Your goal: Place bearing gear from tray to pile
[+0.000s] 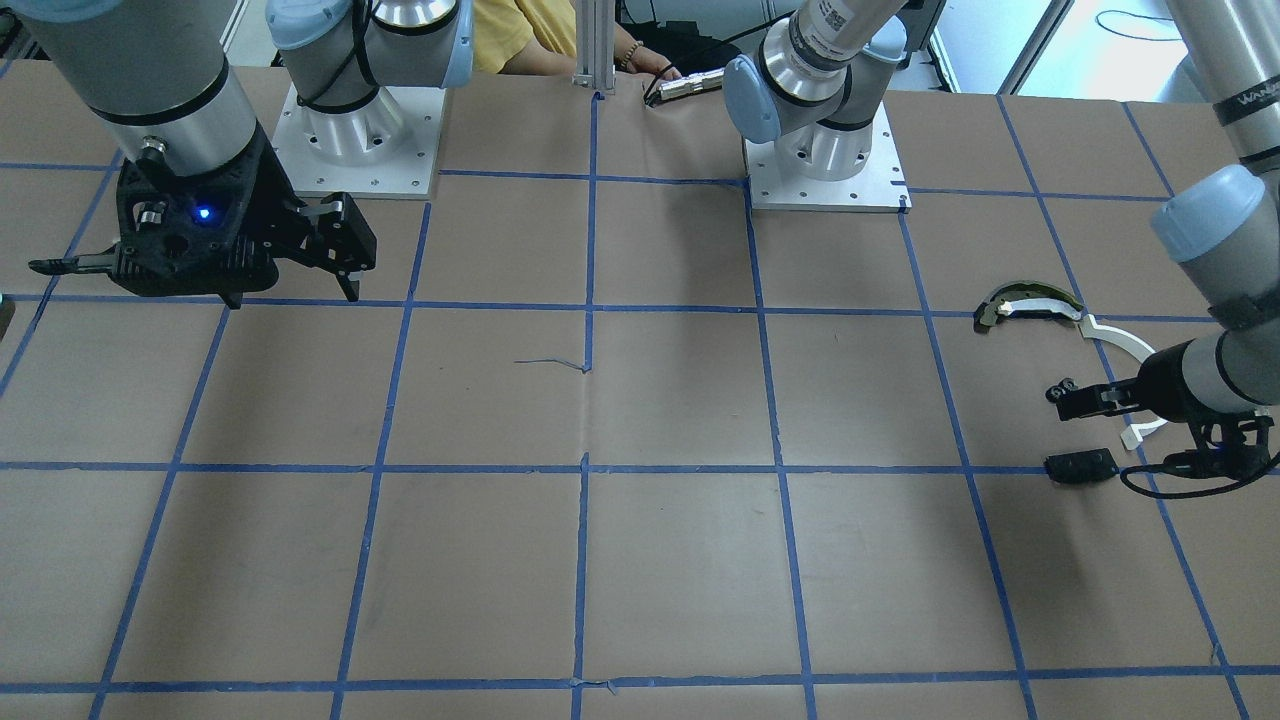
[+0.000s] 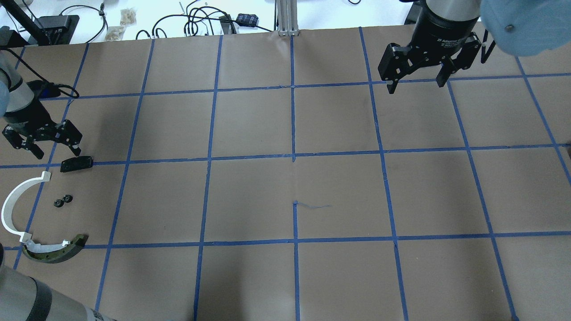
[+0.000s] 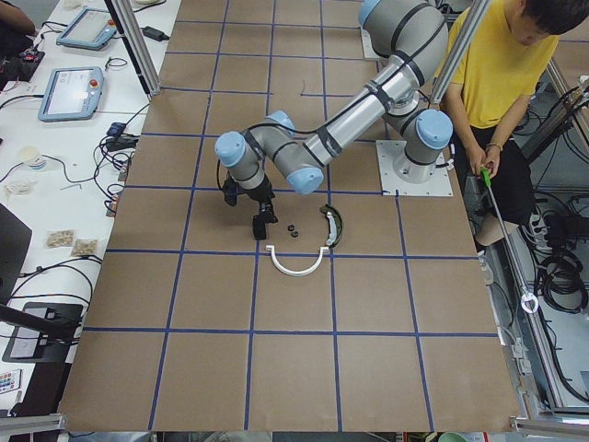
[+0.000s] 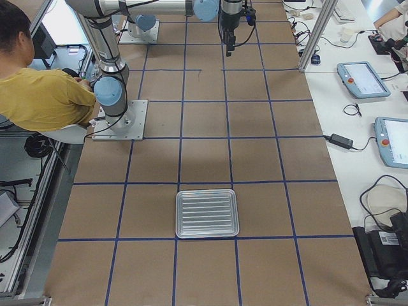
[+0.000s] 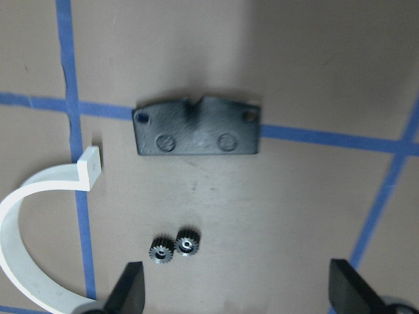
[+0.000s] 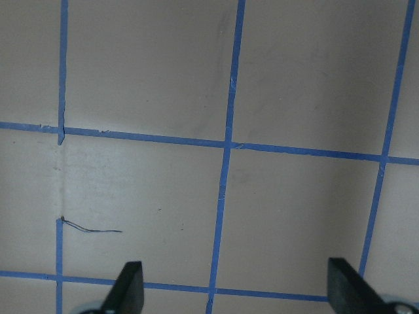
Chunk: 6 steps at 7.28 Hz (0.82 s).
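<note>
Two small black gears (image 5: 173,246) lie side by side on the table in the pile, also in the overhead view (image 2: 63,201). Around them lie a flat black plate (image 5: 196,125), a thin white arc (image 2: 13,209) and a dark-and-cream curved piece (image 2: 55,252). My left gripper (image 2: 59,154) is open and empty, hovering over the pile just beyond the plate. The silver tray (image 4: 207,213) shows only in the exterior right view and looks empty. My right gripper (image 2: 417,84) is open and empty, high over bare table far from the tray.
The table is brown paper with a blue tape grid (image 2: 293,158). Both arm bases (image 1: 825,165) stand at the robot's edge. A person in yellow (image 3: 502,83) sits beside the bases. Cables and tablets (image 4: 363,80) lie on the side benches.
</note>
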Available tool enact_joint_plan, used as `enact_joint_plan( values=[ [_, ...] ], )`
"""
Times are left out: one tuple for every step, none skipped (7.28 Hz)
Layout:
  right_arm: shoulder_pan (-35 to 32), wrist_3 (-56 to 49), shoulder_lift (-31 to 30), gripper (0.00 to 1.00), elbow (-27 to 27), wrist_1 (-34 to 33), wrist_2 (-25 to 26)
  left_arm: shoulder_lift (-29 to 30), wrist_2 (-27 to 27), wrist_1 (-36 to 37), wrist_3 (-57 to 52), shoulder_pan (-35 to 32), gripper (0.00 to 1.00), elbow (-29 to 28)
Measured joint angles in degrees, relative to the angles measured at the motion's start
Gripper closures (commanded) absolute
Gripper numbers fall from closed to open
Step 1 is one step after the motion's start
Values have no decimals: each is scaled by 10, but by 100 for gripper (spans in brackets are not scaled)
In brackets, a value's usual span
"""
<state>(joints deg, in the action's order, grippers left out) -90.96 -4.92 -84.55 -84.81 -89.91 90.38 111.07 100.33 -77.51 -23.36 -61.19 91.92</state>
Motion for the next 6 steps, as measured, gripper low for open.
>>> enact_joint_plan(
  values=[
    [0, 0, 0, 0, 0, 0, 0, -34, -11, -18, 1, -27, 0, -16],
    [0, 0, 1, 0, 0, 0, 0, -71, -22, -49, 9, -48, 0, -32],
    [0, 0, 1, 0, 0, 0, 0, -108, -41, -83, 26, -69, 0, -43],
    [0, 0, 1, 0, 0, 0, 0, -141, -67, -101, 44, -96, 0, -47],
    [0, 0, 1, 0, 0, 0, 0, -166, -81, -112, 69, -139, 0, -46],
    [0, 0, 1, 0, -1, 0, 0, -179, -78, -116, 107, -183, 0, -43]
  ],
)
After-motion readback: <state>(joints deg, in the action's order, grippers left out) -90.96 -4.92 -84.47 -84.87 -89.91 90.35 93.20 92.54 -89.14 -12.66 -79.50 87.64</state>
